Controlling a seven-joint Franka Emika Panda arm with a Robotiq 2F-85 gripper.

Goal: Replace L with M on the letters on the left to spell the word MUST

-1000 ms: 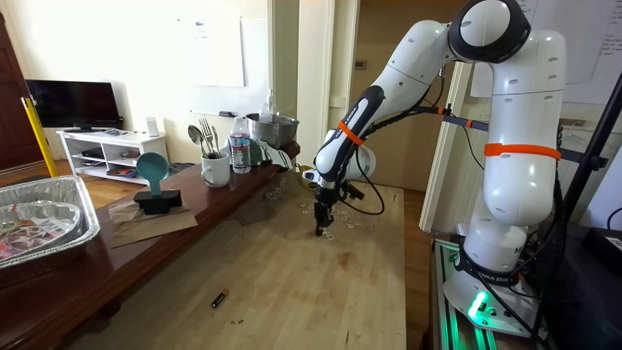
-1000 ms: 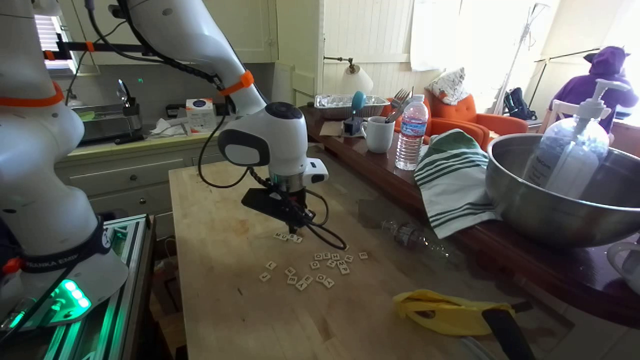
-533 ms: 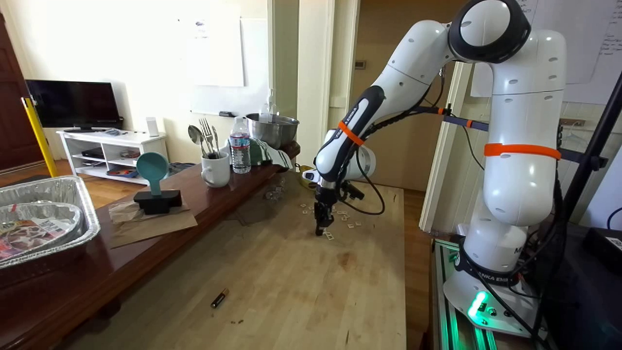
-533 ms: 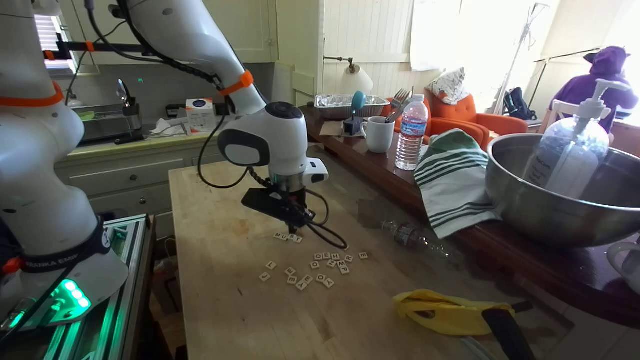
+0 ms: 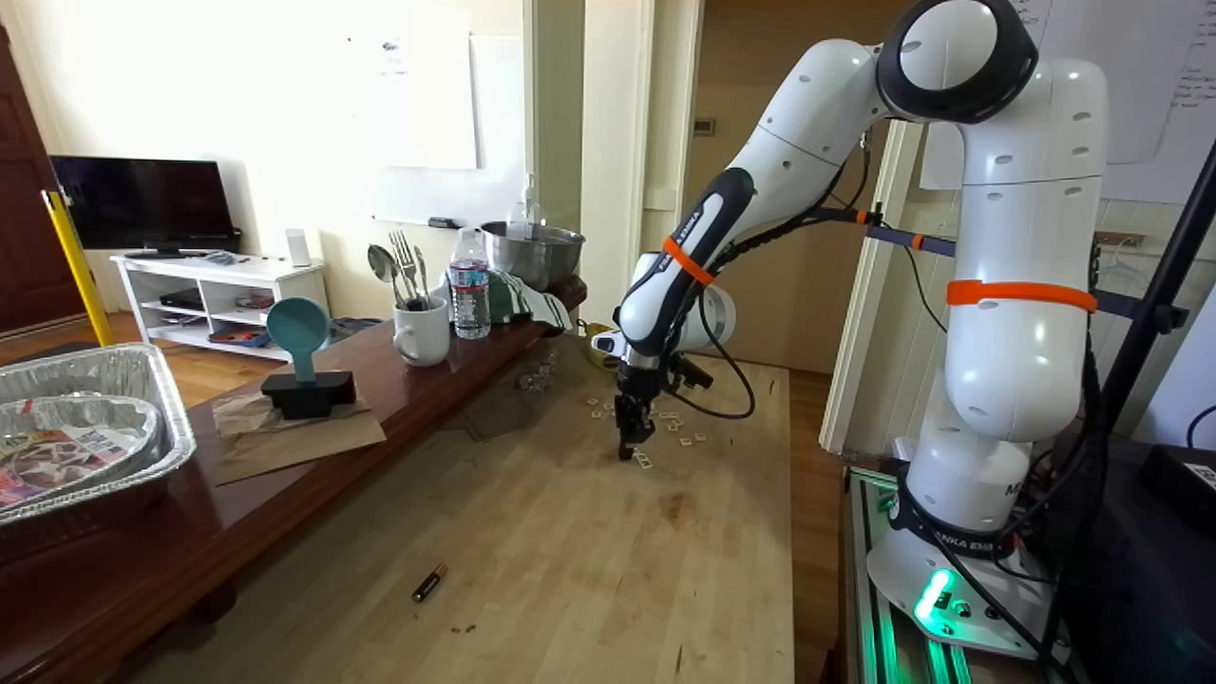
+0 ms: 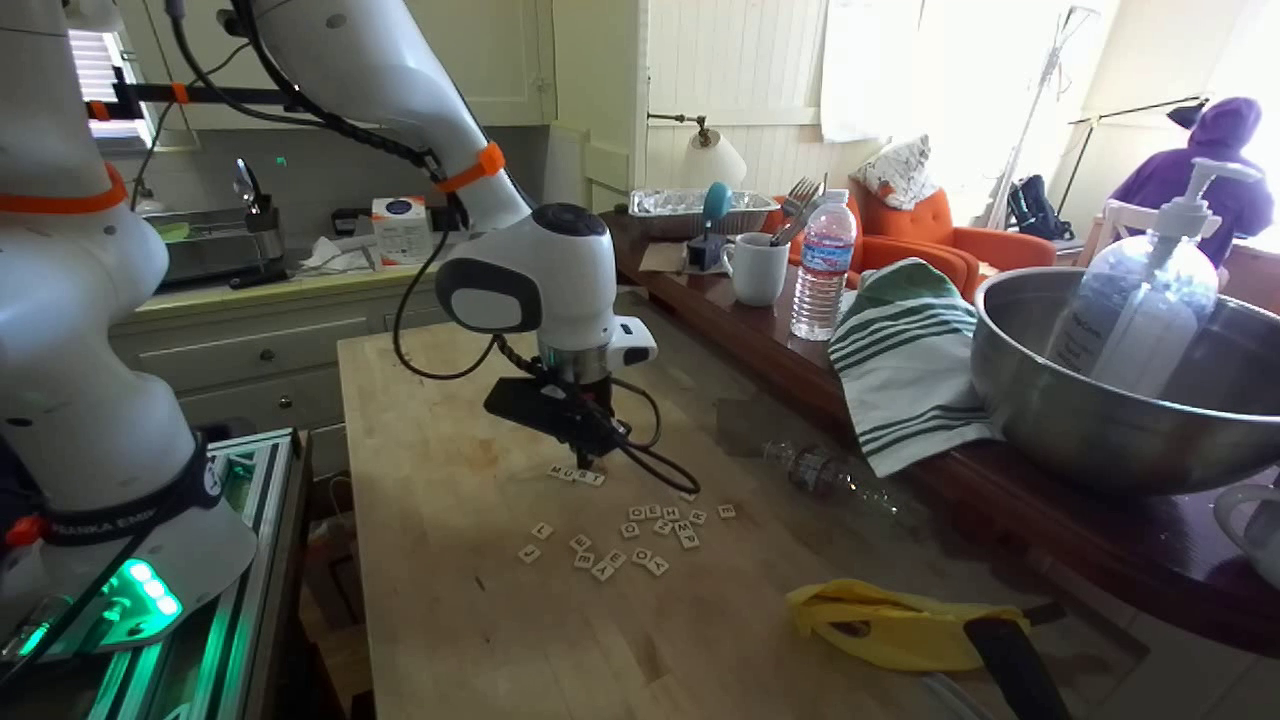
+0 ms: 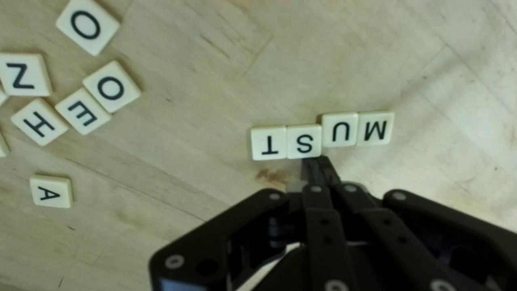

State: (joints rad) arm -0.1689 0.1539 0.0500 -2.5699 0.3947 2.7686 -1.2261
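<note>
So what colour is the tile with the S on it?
The tile is cream with its S in black; the wrist view shows it best.

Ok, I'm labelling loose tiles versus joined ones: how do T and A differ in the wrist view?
The T tile lies against the S tile; the A tile touches no other. The T tile appears upside down; the A tile is turned sideways. The T tile is close to the gripper; the A tile is farther off. Both are pale with black letters.

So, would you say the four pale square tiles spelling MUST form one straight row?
No, the S tile sits offset from the neighbouring U tile.
</note>
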